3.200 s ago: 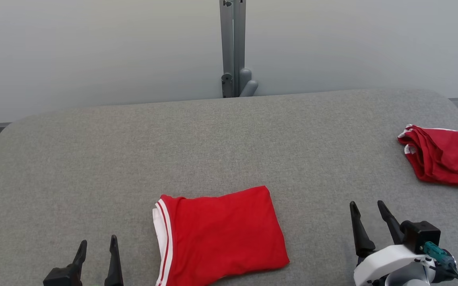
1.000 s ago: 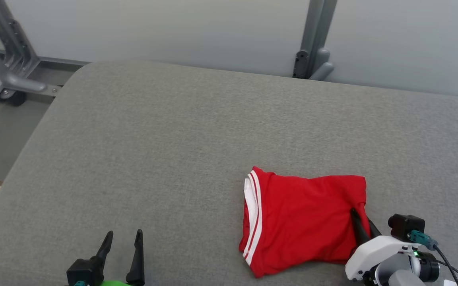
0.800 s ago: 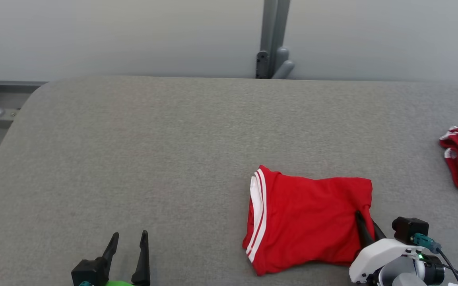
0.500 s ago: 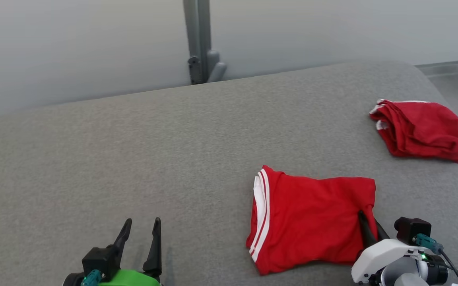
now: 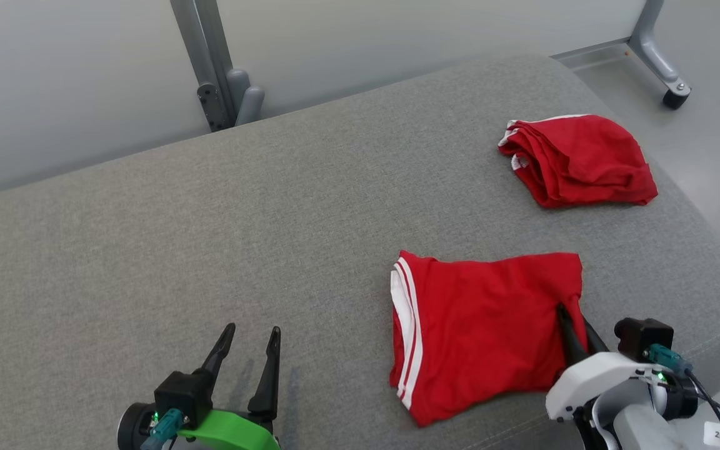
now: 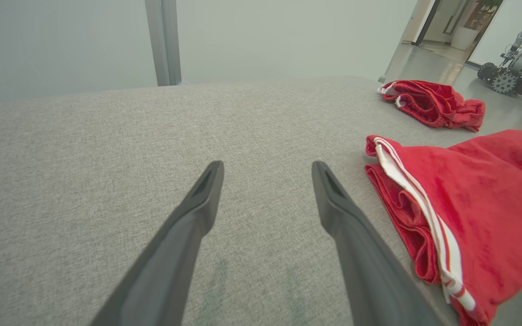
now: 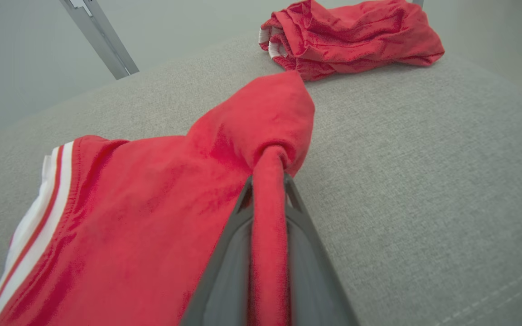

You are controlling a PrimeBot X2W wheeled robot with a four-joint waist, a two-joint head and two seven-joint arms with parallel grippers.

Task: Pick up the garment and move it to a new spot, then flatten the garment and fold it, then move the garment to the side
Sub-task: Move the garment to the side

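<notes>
The garment, a folded red piece with white stripes along its left edge, lies on the grey padded table near the front right. My right gripper is shut on its right edge. The right wrist view shows a ridge of red cloth pinched between the fingers of the right gripper, with the rest of the garment spread out to the left. My left gripper is open and holds nothing, resting low over the table left of the garment. The left wrist view has the left gripper with the garment at its right.
A second red garment lies crumpled at the table's far right corner, also seen as a red bundle beyond the held cloth. The table's rounded right edge is close to my right arm. A metal post stands behind the table.
My right gripper, open and off to the garment's right at first, now grips its right edge. The camera has swung right, so the second garment and the table's right edge came more fully into view.
</notes>
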